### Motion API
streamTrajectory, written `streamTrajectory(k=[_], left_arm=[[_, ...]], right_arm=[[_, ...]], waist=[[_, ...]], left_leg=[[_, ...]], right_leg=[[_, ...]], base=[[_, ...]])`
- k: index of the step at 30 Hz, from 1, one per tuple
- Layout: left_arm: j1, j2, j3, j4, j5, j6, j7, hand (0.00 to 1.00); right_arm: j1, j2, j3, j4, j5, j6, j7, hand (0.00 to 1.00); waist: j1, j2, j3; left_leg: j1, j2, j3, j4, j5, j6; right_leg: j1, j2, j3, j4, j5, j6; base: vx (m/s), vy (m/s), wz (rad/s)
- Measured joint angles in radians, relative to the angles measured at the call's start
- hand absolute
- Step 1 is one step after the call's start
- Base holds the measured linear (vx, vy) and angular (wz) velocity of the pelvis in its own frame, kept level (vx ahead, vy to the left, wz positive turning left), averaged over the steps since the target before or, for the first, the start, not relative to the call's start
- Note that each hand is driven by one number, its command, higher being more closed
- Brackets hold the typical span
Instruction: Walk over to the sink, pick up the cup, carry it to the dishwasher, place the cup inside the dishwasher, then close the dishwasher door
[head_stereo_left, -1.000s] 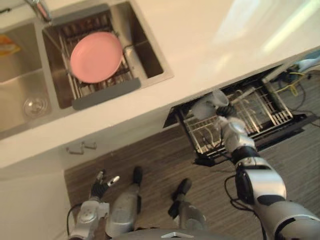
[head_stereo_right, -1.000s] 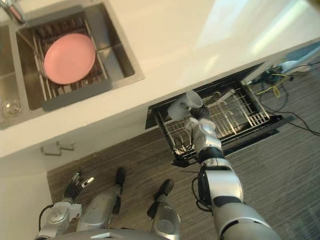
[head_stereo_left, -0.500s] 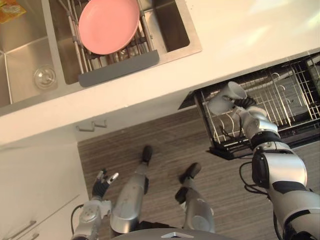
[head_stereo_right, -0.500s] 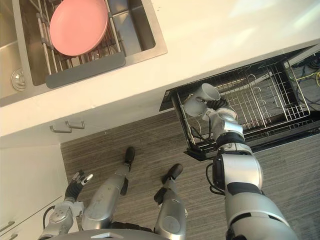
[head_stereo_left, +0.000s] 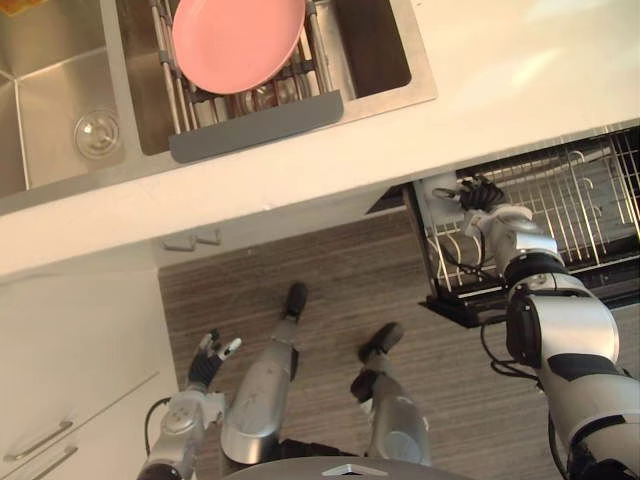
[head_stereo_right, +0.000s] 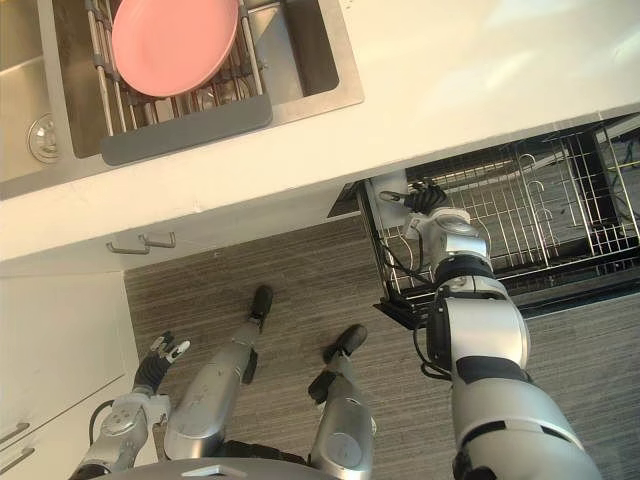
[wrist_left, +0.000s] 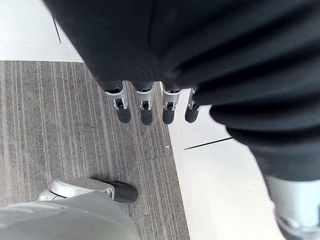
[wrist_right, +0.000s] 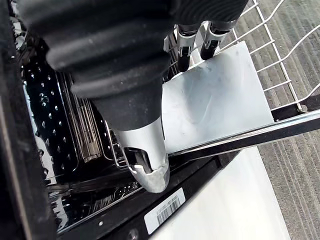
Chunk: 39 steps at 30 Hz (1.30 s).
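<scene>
The pale cup (head_stereo_left: 436, 192) lies low at the near left end of the pulled-out dishwasher rack (head_stereo_left: 575, 200), partly tucked under the counter edge. My right hand (head_stereo_left: 482, 192) is down in the rack beside it. In the right wrist view the cup (wrist_right: 215, 100) sits between the fingers (wrist_right: 182, 42) and the thumb (wrist_right: 147, 165), but the hand is open and has let go of it. My left hand (head_stereo_left: 206, 358) hangs low over the floor at the lower left, and its fingers (wrist_left: 145, 110) are straight and hold nothing.
A pink plate (head_stereo_left: 236, 40) stands in a drying rack inside the sink (head_stereo_left: 385, 55) at the top. The white counter (head_stereo_left: 500, 90) overhangs the dishwasher. Cabinet fronts with handles (head_stereo_left: 192, 240) fill the left. Striped floor (head_stereo_left: 330, 270) lies in front.
The camera has shifted, sliding the counter and sink. My right hand has carried the cup from above the rack's edge down into the rack, under the counter lip. The left hand hangs as before.
</scene>
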<state>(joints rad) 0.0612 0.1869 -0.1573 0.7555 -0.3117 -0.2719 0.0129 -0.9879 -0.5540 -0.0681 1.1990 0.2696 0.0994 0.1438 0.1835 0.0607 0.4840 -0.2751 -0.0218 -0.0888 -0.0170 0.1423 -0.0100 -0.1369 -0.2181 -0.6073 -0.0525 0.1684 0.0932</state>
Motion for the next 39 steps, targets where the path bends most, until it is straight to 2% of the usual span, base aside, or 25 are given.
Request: streamTrajectory(k=[3, 5, 8, 10, 12, 15, 19, 20, 21, 22, 23, 24, 25, 26, 27, 28, 30, 32, 33, 34, 35, 36, 37, 38, 39], left_arm=[[-0.001, 0.0, 0.005, 0.003, 0.005, 0.013, -0.004, 0.0], [0.003, 0.003, 0.021, 0.008, 0.018, 0.015, -0.003, 0.0], [0.014, 0.011, 0.067, 0.026, 0.042, 0.025, -0.003, 0.0], [0.043, 0.01, 0.119, 0.066, 0.042, 0.031, -0.002, 0.0], [0.083, 0.002, 0.153, 0.09, 0.043, 0.034, 0.007, 0.0], [0.171, -0.038, 0.215, 0.093, 0.034, 0.033, 0.05, 0.0], [0.241, -0.087, 0.289, 0.095, 0.017, 0.01, 0.062, 0.0], [0.259, -0.099, 0.304, 0.1, 0.017, 0.005, 0.067, 0.0], [0.276, -0.107, 0.319, 0.103, 0.018, -0.002, 0.068, 0.0], [0.283, -0.131, 0.35, 0.127, 0.021, -0.013, 0.068, 0.0], [0.299, -0.16, 0.36, 0.143, 0.022, -0.013, 0.071, 0.0], [0.307, -0.168, 0.358, 0.137, 0.023, -0.015, 0.072, 0.0], [0.334, -0.171, 0.357, 0.125, 0.036, -0.029, 0.079, 0.0], [0.35, -0.173, 0.358, 0.131, 0.043, -0.029, 0.089, 0.0], [0.357, -0.178, 0.358, 0.134, 0.043, -0.028, 0.089, 0.0], [0.36, -0.186, 0.357, 0.145, 0.051, -0.022, 0.089, 0.0], [0.359, -0.195, 0.36, 0.16, 0.077, -0.022, 0.089, 0.0], [0.359, -0.195, 0.359, 0.168, 0.091, -0.022, 0.089, 0.0], [0.359, -0.191, 0.353, 0.171, 0.102, -0.021, 0.088, 0.0], [0.354, -0.183, 0.346, 0.181, 0.105, -0.019, 0.083, 0.0], [0.353, -0.175, 0.337, 0.181, 0.108, -0.018, 0.079, 0.0], [0.344, -0.164, 0.316, 0.179, 0.108, -0.019, 0.071, 0.0], [0.328, -0.138, 0.309, 0.178, 0.106, -0.018, 0.068, 0.0], [0.32, -0.124, 0.306, 0.18, 0.099, -0.016, 0.067, 0.0], [0.302, -0.101, 0.303, 0.181, 0.099, -0.007, 0.066, 0.0]], right_arm=[[0.044, 0.016, 0.029, -0.052, 0.022, -0.032, 0.029, 0.0], [0.127, 0.049, 0.028, -0.175, 0.059, -0.057, 0.029, 0.0], [0.289, 0.11, 0.023, -0.391, 0.129, -0.079, 0.026, 0.0], [0.472, 0.188, -0.017, -0.604, 0.23, -0.083, 0.004, 0.0], [0.616, 0.276, -0.035, -0.741, 0.263, -0.104, -0.02, 0.0], [0.844, 0.401, -0.018, -0.909, 0.249, -0.108, -0.026, 0.0], [0.956, 0.471, -0.011, -0.965, 0.191, -0.118, -0.042, 0.0], [0.968, 0.469, -0.015, -0.988, 0.184, -0.122, -0.049, 0.0], [0.97, 0.467, -0.02, -1.005, 0.186, -0.129, -0.057, 0.0], [0.972, 0.464, -0.056, -1.033, 0.196, -0.146, -0.06, 0.0], [0.973, 0.455, -0.098, -1.052, 0.212, -0.169, -0.061, 0.0], [0.976, 0.453, -0.126, -1.063, 0.219, -0.176, -0.064, 0.0], [0.984, 0.455, -0.162, -1.07, 0.24, -0.178, -0.08, 0.0], [1.025, 0.466, -0.19, -1.076, 0.257, -0.187, -0.088, 0.0], [1.041, 0.467, -0.195, -1.085, 0.265, -0.189, -0.091, 0.0], [1.063, 0.477, -0.214, -1.101, 0.284, -0.188, -0.104, 0.0], [1.08, 0.502, -0.245, -1.129, 0.298, -0.189, -0.114, 0.0], [1.106, 0.517, -0.258, -1.196, 0.298, -0.204, -0.137, 0.0], [1.119, 0.515, -0.26, -1.235, 0.298, -0.209, -0.145, 0.0], [1.127, 0.513, -0.262, -1.265, 0.296, -0.237, -0.143, 0.0], [1.126, 0.513, -0.261, -1.284, 0.296, -0.259, -0.142, 0.0], [1.123, 0.511, -0.263, -1.327, 0.295, -0.297, -0.134, 0.0], [1.125, 0.513, -0.258, -1.365, 0.294, -0.317, -0.122, 0.0], [1.131, 0.515, -0.258, -1.387, 0.295, -0.32, -0.122, 0.0], [1.152, 0.515, -0.26, -1.439, 0.295, -0.324, -0.122, 0.0]], waist=[[0.0, -0.008, -0.002], [-0.001, -0.029, -0.011], [-0.024, -0.084, -0.044], [-0.044, -0.131, -0.108], [-0.064, -0.144, -0.149], [-0.089, -0.13, -0.208], [-0.083, -0.079, -0.255], [-0.079, -0.062, -0.274], [-0.08, -0.062, -0.285], [-0.092, -0.062, -0.295], [-0.103, -0.026, -0.308], [-0.112, -0.014, -0.311], [-0.116, -0.031, -0.31], [-0.117, -0.042, -0.311], [-0.122, -0.04, -0.311], [-0.133, -0.046, -0.315], [-0.144, -0.05, -0.319], [-0.16, -0.051, -0.318], [-0.171, -0.056, -0.315], [-0.195, -0.051, -0.318], [-0.201, -0.048, -0.32], [-0.212, -0.042, -0.324], [-0.228, -0.053, -0.328], [-0.239, -0.058, -0.328], [-0.254, -0.093, -0.339]], left_leg=[[0.048, 0.009, 0.009, -0.03, 0.005, -0.004], [0.077, 0.02, 0.015, -0.059, 0.009, -0.016], [0.102, 0.034, 0.027, -0.06, 0.008, -0.022], [0.131, 0.038, 0.065, -0.06, -0.005, -0.028], [0.181, 0.038, 0.085, -0.06, -0.023, -0.027], [0.232, 0.042, 0.089, -0.025, -0.081, -0.032], [0.196, 0.044, 0.04, 0.05, -0.124, -0.026], [0.179, 0.064, 0.101, 0.048, -0.136, -0.008], [0.173, 0.079, 0.19, 0.045, -0.159, 0.018], [0.121, 0.12, 0.362, 0.208, -0.177, 0.046], [0.094, 0.165, 0.516, 0.339, -0.192, 0.054], [0.084, 0.171, 0.561, 0.365, -0.186, 0.065], [0.105, 0.157, 0.608, 0.346, -0.171, 0.087], [0.15, 0.125, 0.612, 0.263, -0.166, 0.089], [0.178, 0.109, 0.604, 0.202, -0.165, 0.087], [0.228, 0.063, 0.576, 0.069, -0.12, 0.076], [0.28, 0.025, 0.585, -0.065, -0.081, 0.074], [0.282, 0.009, 0.581, -0.068, -0.075, 0.08], [0.293, -0.006, 0.569, -0.068, -0.081, 0.089], [0.298, -0.011, 0.547, -0.068, -0.087, 0.097], [0.305, -0.011, 0.534, -0.068, -0.089, 0.101], [0.321, -0.005, 0.499, -0.067, -0.089, 0.103], [0.321, 0.004, 0.446, -0.068, -0.084, 0.096], [0.317, 0.005, 0.417, -0.068, -0.082, 0.093], [0.306, -0.001, 0.378, -0.068, -0.075, 0.082]], right_leg=[[0.029, 0.01, 0.012, -0.001, -0.008, -0.005], [0.04, 0.02, 0.021, -0.004, -0.011, -0.004], [0.061, 0.034, 0.032, -0.015, -0.014, -0.008], [0.075, 0.038, 0.061, -0.017, -0.021, -0.006], [0.111, 0.037, 0.08, -0.012, -0.034, 0.0], [0.173, 0.033, 0.094, 0.015, -0.085, 0.009], [0.221, 0.043, 0.011, 0.007, -0.105, 0.014], [0.221, 0.045, -0.026, 0.006, -0.109, 0.013], [0.22, 0.033, -0.055, 0.002, -0.111, 0.009], [0.221, 0.01, -0.103, 0.008, -0.106, 0.0], [0.235, 0.009, -0.156, 0.049, -0.116, 0.017], [0.247, -0.005, -0.182, 0.073, -0.131, 0.024], [0.282, -0.016, -0.205, 0.076, -0.144, 0.031], [0.324, -0.014, -0.251, 0.067, -0.148, 0.049], [0.339, -0.014, -0.275, 0.071, -0.158, 0.05], [0.352, -0.031, -0.317, 0.098, -0.183, 0.053], [0.346, -0.071, -0.35, 0.169, -0.218, 0.058], [0.344, -0.128, -0.374, 0.274, -0.26, 0.044], [0.344, -0.165, -0.378, 0.357, -0.274, 0.006], [0.331, -0.204, -0.349, 0.454, -0.258, -0.045], [0.312, -0.218, -0.305, 0.505, -0.247, -0.082], [0.249, -0.209, -0.143, 0.59, -0.273, -0.149], [0.21, -0.101, 0.087, 0.572, -0.34, -0.079], [0.198, -0.043, 0.191, 0.54, -0.369, -0.053], [0.191, 0.052, 0.357, 0.456, -0.41, -0.032]], base=[[0.03, -0.04, -0.11], [0.05, -0.053, -0.14], [0.08, -0.063, -0.16], [0.1, -0.041, -0.32], [0.13, -0.026, -0.36], [0.05, -0.016, -0.13], [-0.02, -0.03, 0.55], [-0.02, -0.018, 0.76], [0.03, 0.042, 1.14], [0.09, 0.098, 1.34], [0.1, 0.127, 1.43], [0.04, 0.132, 1.39], [-0.02, 0.124, 1.3], [-0.03, 0.117, 1.15], [-0.04, 0.088, 1.1], [-0.08, 0.054, 0.79], [-0.13, 0.03, 0.76], [-0.05, 0.034, 0.51], [-0.01, 0.07, 0.4], [0.0, 0.08, 0.41], [0.04, 0.088, 0.49], [0.07, 0.043, 0.67], [0.07, 0.001, 0.84], [0.05, -0.079, 1.21], [0.06, -0.115, 1.19]])
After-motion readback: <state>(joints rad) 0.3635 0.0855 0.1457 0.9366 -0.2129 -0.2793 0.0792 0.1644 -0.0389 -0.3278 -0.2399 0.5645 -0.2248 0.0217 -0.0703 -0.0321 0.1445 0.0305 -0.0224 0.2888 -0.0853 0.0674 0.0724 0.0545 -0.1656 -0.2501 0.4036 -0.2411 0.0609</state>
